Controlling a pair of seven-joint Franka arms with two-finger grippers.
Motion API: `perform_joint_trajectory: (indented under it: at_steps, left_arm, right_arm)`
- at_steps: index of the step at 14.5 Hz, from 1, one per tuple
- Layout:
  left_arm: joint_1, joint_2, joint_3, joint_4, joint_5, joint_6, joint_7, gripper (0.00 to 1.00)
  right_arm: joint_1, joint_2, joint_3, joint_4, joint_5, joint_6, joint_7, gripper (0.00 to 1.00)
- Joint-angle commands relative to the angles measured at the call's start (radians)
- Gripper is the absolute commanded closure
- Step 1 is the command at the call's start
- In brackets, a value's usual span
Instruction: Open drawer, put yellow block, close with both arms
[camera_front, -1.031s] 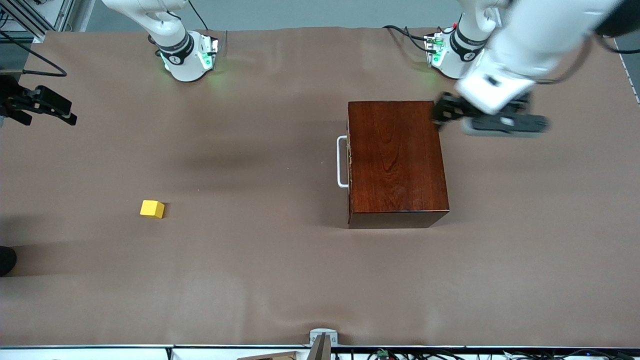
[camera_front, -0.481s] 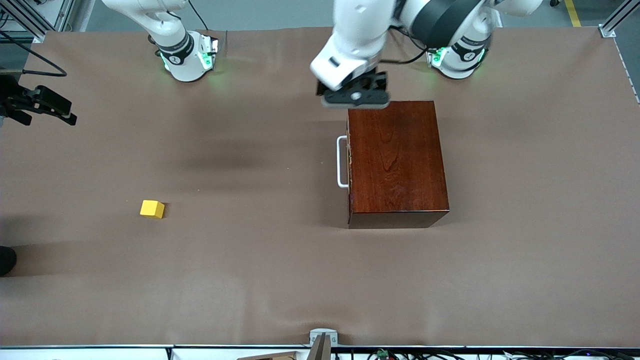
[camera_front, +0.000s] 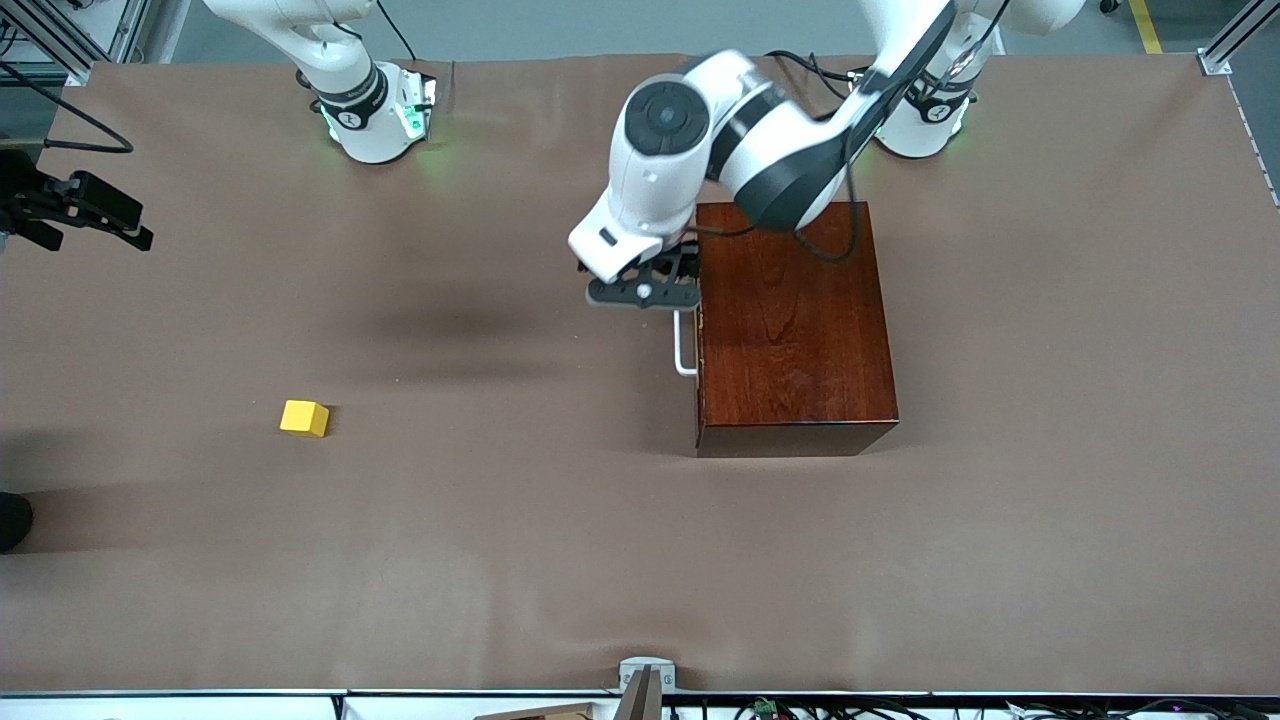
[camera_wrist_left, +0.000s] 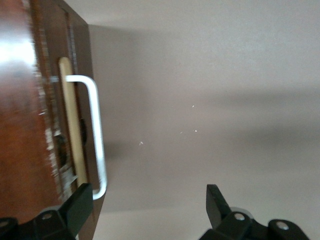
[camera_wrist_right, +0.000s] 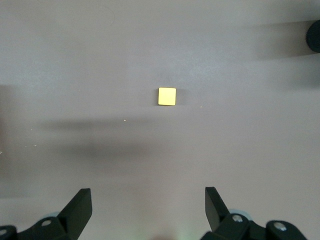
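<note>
Left pincer (camera_front: 643, 292), released, over the white handle (camera_front: 684, 345) of the shut drawer (camera_wrist_left: 70, 135): best centred before clenching (right pincer (camera_wrist_right: 147, 212) released, yellow block (camera_front: 304, 417) well apart from the drawer on the table (camera_front: 500, 560)).

Bare brown table (camera_front: 480, 540) surrounds the small yellow cube (camera_front: 304, 418); the dark reddish-brown wooden box (camera_front: 790, 330) stands well apart.

Brown table covering (camera_front: 560, 560), faintly creased. Black pincer at the right arm's end of the table. Small grey bracket (camera_front: 645, 672), possibly a clamp, at the edge nearest the front camera.
</note>
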Motion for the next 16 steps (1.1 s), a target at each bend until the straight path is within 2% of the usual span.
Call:
perform_joint_trajectory:
  at_steps: [1,5,10,16]
  left_arm:
    - [-0.046,0.068,0.035,0.075,0.012,-0.006,0.005,0.0]
    - [-0.102,0.111,0.054,0.075,0.127,-0.032,0.009,0.0]
    - [-0.108,0.129,0.06,0.075,0.2,-0.119,0.031,0.0]
    - [-0.11,0.16,0.061,0.075,0.207,-0.127,0.025,0.0]
  right_arm:
    - [-0.008,0.0,0.009,0.006,-0.017,-0.004,0.012,0.0]
    - [-0.008,0.017,0.01,0.012,-0.017,-0.001,0.012,0.0]
    - [-0.013,0.064,0.01,0.036,-0.011,0.002,0.013,0.0]
    - [-0.003,0.123,0.009,0.058,-0.008,0.004,0.013,0.0]
